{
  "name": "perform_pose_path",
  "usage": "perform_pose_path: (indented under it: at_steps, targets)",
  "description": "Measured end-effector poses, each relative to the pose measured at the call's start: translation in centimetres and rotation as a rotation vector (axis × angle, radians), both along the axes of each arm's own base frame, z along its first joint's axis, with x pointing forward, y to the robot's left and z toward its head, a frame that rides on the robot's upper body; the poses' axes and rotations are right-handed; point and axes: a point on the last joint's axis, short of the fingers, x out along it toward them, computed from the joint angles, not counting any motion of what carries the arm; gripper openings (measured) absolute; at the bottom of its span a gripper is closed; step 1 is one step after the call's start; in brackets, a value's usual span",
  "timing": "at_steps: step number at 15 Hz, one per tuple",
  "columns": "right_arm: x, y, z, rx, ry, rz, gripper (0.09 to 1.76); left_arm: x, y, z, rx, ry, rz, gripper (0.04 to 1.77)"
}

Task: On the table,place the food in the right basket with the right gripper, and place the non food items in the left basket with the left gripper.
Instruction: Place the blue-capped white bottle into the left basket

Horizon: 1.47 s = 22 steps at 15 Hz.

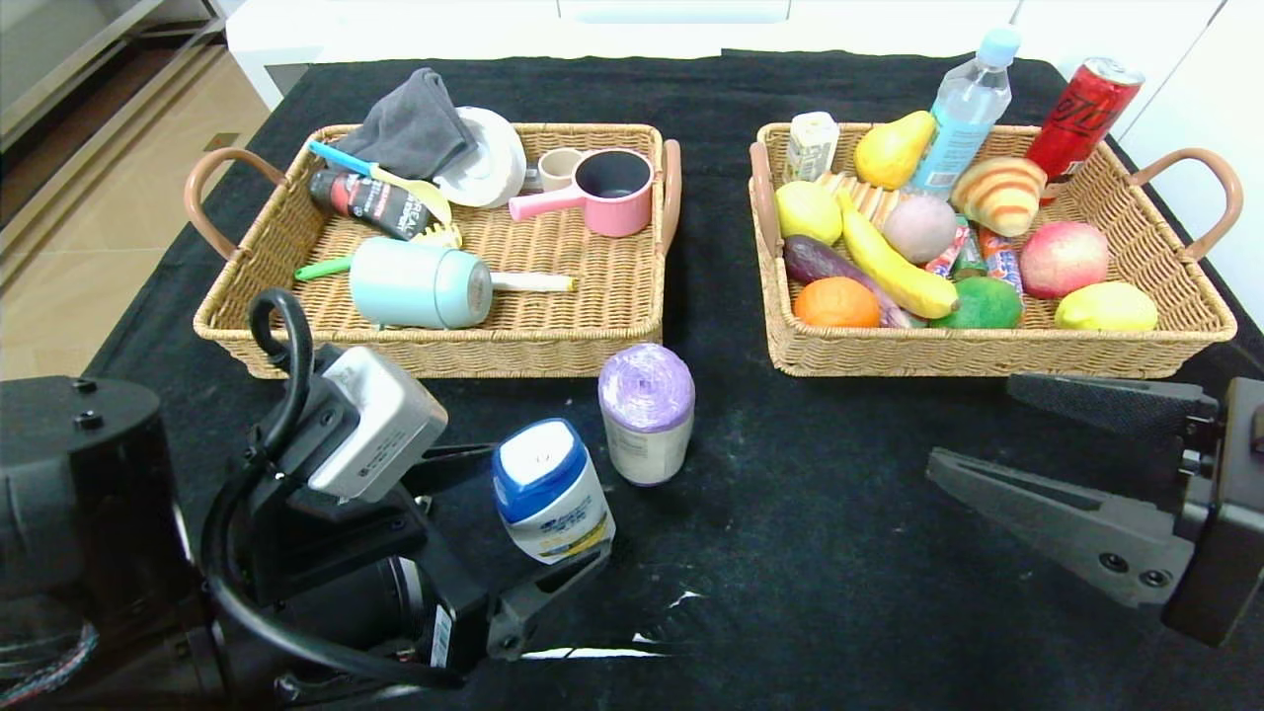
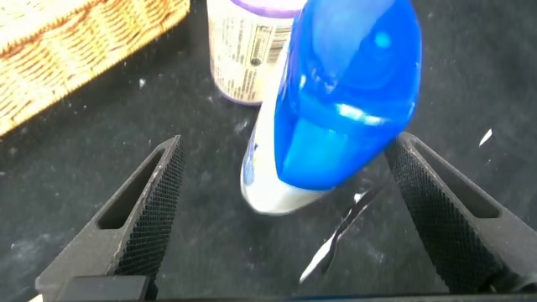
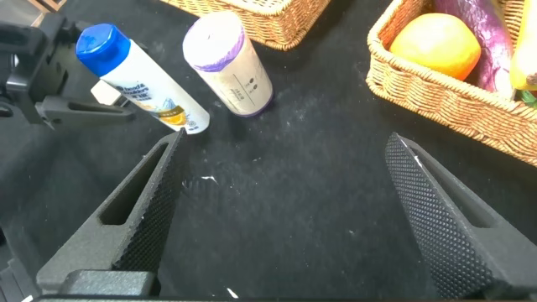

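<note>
Left hand (image 2: pixel 285 210) wide open around tilted blue-capped bottle (image 1: pixel 549 491), fingers not touching, right hand (image 3: pixel 289 218) open, idle.

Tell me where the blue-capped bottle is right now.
In the head view, the blue-capped bottle stands on the black table, between the open left gripper's fingers, just in front of the purple bag roll, near the left basket.
</note>
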Motion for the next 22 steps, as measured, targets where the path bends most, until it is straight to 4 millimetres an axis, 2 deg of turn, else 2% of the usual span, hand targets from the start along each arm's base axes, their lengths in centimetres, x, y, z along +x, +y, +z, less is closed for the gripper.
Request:
perform_pose_path:
  at_steps: [10, 11, 13, 18, 22]
  targets:
    - [0.08, 0.08, -0.16, -0.006, 0.005, 0.001, 1.70, 0.21, -0.64, -0.49, 0.008, 0.001, 0.009, 1.71]
    - [0.10, 0.09, -0.19, -0.007, 0.006, 0.001, 1.70, 0.23, -0.65, -0.49, 0.010, 0.000, 0.012, 1.49]
    - [0.12, 0.13, -0.23, -0.008, 0.007, 0.001, 1.70, 0.24, -0.66, -0.53, 0.010, 0.002, 0.012, 1.19]
    - [0.22, 0.23, -0.40, -0.013, 0.013, 0.002, 1.70, 0.23, -0.65, -0.60, 0.013, 0.004, 0.012, 0.59]
    - [0.26, 0.36, -0.58, -0.018, 0.019, 0.006, 1.70, 0.19, -0.63, -0.72, 0.019, 0.003, 0.008, 0.59]
